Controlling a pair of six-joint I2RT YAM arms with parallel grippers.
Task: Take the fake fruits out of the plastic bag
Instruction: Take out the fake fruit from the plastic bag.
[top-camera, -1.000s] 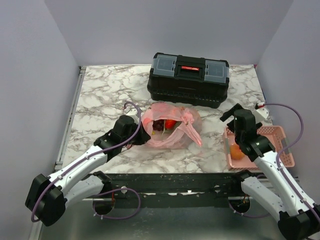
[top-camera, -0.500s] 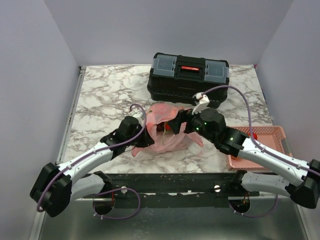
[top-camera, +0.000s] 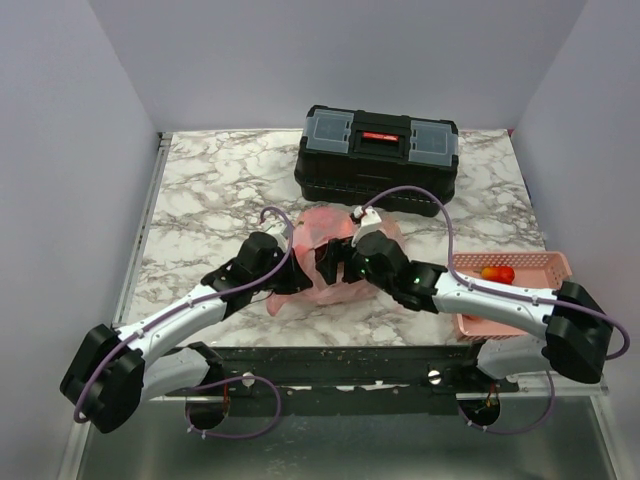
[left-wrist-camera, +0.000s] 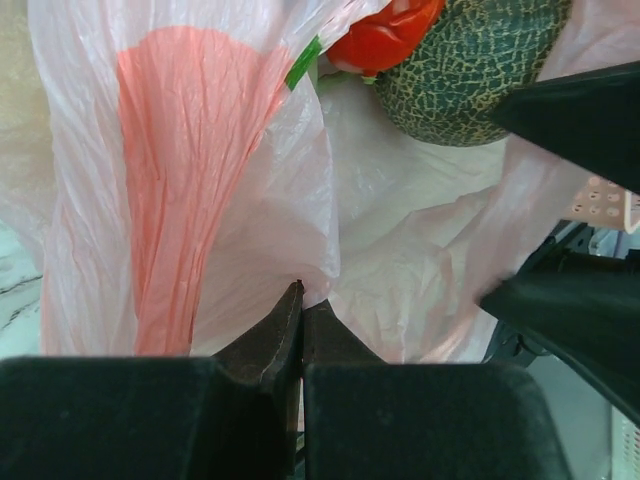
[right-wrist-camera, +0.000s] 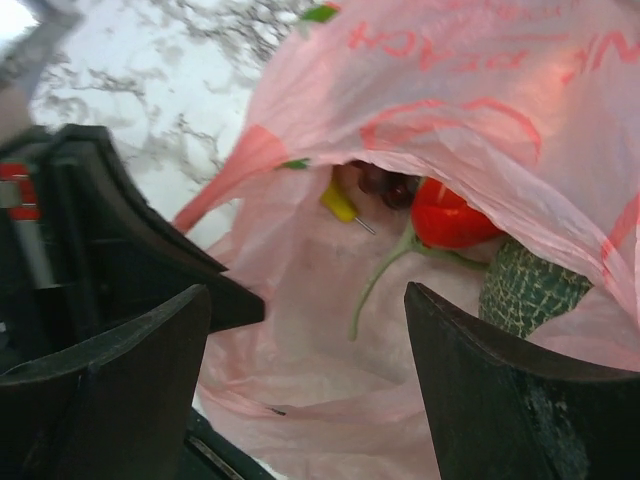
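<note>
The pink plastic bag (top-camera: 345, 240) lies mid-table with its mouth facing the arms. My left gripper (top-camera: 290, 276) is shut on the bag's edge, and the thin film (left-wrist-camera: 300, 290) is pinched at its tips. My right gripper (right-wrist-camera: 308, 300) is open at the bag's mouth, with only bag film between its fingers. Fake fruits lie inside: a red one (right-wrist-camera: 450, 220), a green netted melon (right-wrist-camera: 525, 290), a yellow piece (right-wrist-camera: 338, 203) and dark grapes (right-wrist-camera: 385, 185). The left wrist view also shows the red fruit (left-wrist-camera: 385, 35) and the melon (left-wrist-camera: 465, 70).
A black toolbox (top-camera: 377, 158) stands just behind the bag. At the right near edge sits a rigid pink slotted basket (top-camera: 530, 259) with a red and orange fruit (top-camera: 497, 273) in it. My right arm stretches from the basket to the bag.
My right arm has swung left from over the basket to the bag's mouth, and its jaws have narrowed a little. The left gripper keeps its hold on the bag.
</note>
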